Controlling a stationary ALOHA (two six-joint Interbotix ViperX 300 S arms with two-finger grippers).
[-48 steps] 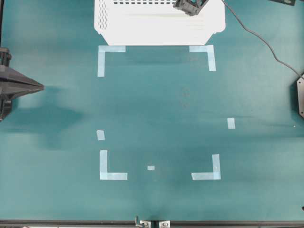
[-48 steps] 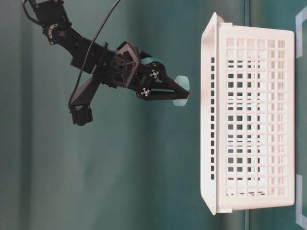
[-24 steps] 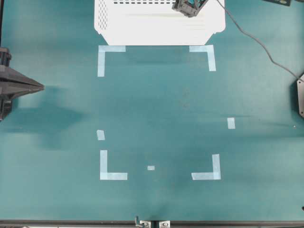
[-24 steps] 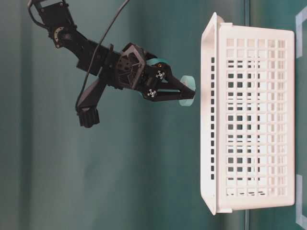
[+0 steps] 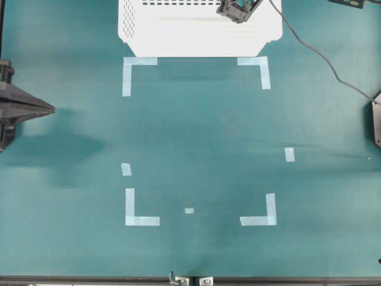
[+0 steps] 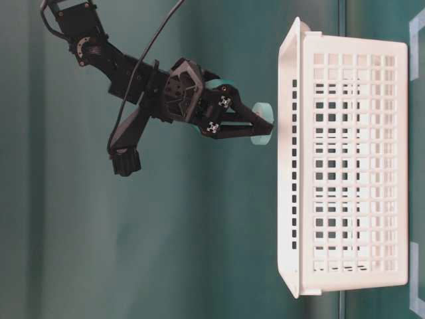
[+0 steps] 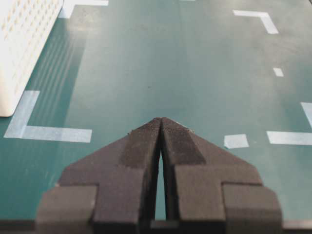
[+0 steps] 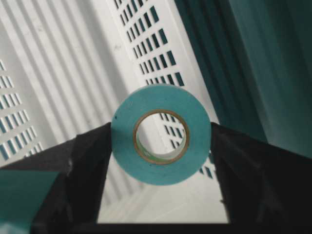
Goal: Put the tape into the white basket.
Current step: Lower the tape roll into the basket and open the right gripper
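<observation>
Now tape nearer white basket rim (jaws unchanged).

The light is bright and even. My left claw looks blurry up close. Soft dark shadows lie on the bench beside it. The white basket glares.

tape between right gripper jaws, above white basket opening

The left gripper is seen with its fingers pressed together at the tips — nothing between them. Pale tape marks are laid on the green table, and the white basket is cut off at the upper left edge.
</observation>
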